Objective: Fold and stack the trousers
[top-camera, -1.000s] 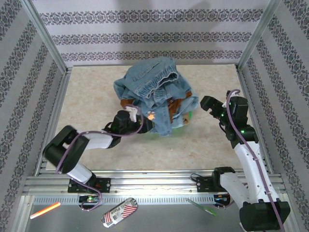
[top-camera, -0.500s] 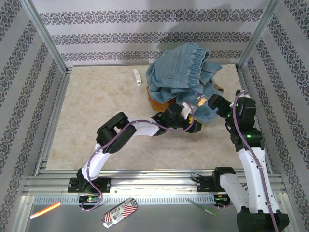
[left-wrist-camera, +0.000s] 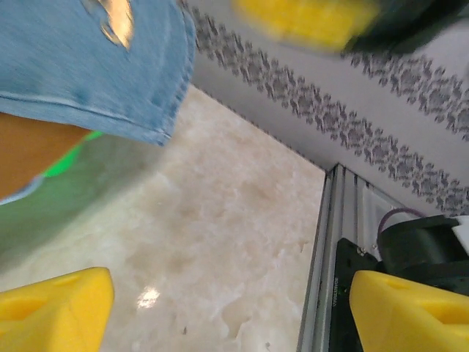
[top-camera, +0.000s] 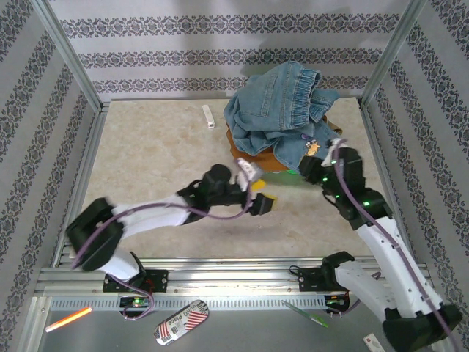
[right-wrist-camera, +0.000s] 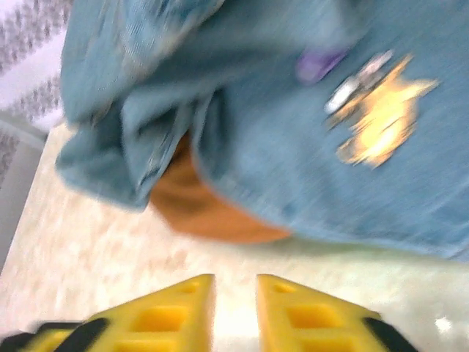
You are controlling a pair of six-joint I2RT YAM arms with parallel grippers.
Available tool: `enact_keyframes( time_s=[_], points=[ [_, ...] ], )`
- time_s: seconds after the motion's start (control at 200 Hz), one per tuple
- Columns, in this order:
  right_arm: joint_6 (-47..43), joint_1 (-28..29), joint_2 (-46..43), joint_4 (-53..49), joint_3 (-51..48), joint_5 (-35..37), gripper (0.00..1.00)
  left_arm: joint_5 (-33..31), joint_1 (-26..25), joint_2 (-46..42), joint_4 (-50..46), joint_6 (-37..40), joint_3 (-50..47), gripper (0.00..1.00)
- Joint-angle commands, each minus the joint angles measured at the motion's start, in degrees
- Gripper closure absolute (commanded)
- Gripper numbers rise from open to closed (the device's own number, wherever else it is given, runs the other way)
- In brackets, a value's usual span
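At the far right of the table (top-camera: 146, 154), the trousers (top-camera: 282, 110) are heaped crumpled on an orange-brown garment (top-camera: 240, 149), the left gripper (left-wrist-camera: 231, 279) is spread wide and empty nearby, and the right gripper (right-wrist-camera: 234, 282) is drawn nearly together on nothing beside the heap.

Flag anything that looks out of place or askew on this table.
The trousers sit in a crumpled, unfolded heap at the far right of the table, draped over an orange-brown garment instead of lying flat. A small white object lies alone toward the far edge, apart from the heap.
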Motion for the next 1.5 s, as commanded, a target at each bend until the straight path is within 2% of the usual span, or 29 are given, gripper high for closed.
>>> enact_keyframes(
  time_s=[0.0,0.015,0.09,0.18,0.33,0.385,0.5,0.615,0.714,0.799,0.879,1.024,1.139,1.264,1.414,1.494],
  points=[
    [2.64,7.98,4.73,2.86,-3.07,6.69,0.96,-13.51,1.26,-11.76,-10.73,0.56,-7.51,0.13],
    [3.21,8.65,5.89,3.67,-3.47,6.54,1.00,-15.66,1.46,-13.74,-12.53,-0.08,-8.17,0.13],
    [5.89,9.48,12.36,9.10,-5.15,4.05,1.00,-24.94,2.68,-21.97,-20.60,-3.70,-10.39,0.10],
    [7.71,8.66,20.50,15.72,-5.79,4.42,1.00,-31.21,5.21,-29.65,-25.16,-7.14,-13.58,0.09],
    [11.97,3.60,33.90,22.29,-3.05,5.95,1.00,-33.12,9.57,-37.13,-29.15,-10.71,-16.16,0.08],
    [13.70,0.17,36.92,23.61,-2.03,7.08,1.00,-33.60,10.23,-38.72,-30.20,-11.20,-16.38,0.08],
    [14.93,-7.70,38.94,24.04,0.31,8.85,1.00,-33.65,10.80,-40.39,-30.88,-11.13,-16.92,0.06],
    [13.42,-14.40,41.61,20.84,4.38,9.81,1.00,-33.90,11.92,-38.16,-28.05,-9.70,-16.75,0.04],
    [12.00,-19.48,43.49,20.46,6.88,10.18,1.00,-31.86,14.77,-31.96,-22.24,-8.93,-15.23,0.01],
    [10.96,-23.35,45.54,19.81,9.23,9.91,1.00,-26.71,18.35,-23.19,-16.39,-9.31,-12.03,0.00],
    [9.48,-26.53,47.35,19.93,11.07,8.58,1.00,-22.19,20.46,-13.01,-12.08,-9.56,-6.74,0.00],
    [5.89,-30.00,49.49,18.06,14.23,3.49,1.00,-15.43,21.26,5.18,-7.67,-7.05,6.15,0.01],
    [5.83,-30.00,44.45,19.15,9.49,-0.27,1.00,-14.57,23.00,15.38,-1.16,-7.91,14.11,0.00],
    [7.32,-29.35,33.37,20.14,0.60,-2.80,1.00,-4.13,28.43,27.03,10.66,-17.67,22.08,0.00],
    [7.04,-26.36,19.68,18.12,-7.89,-3.48,0.72,8.43,32.86,42.91,23.78,-29.71,34.46,0.00],
    [7.28,-25.59,12.87,17.02,-11.78,-3.82,0.61,11.08,33.00,48.83,23.56,-31.51,41.83,0.00]
  ],
)
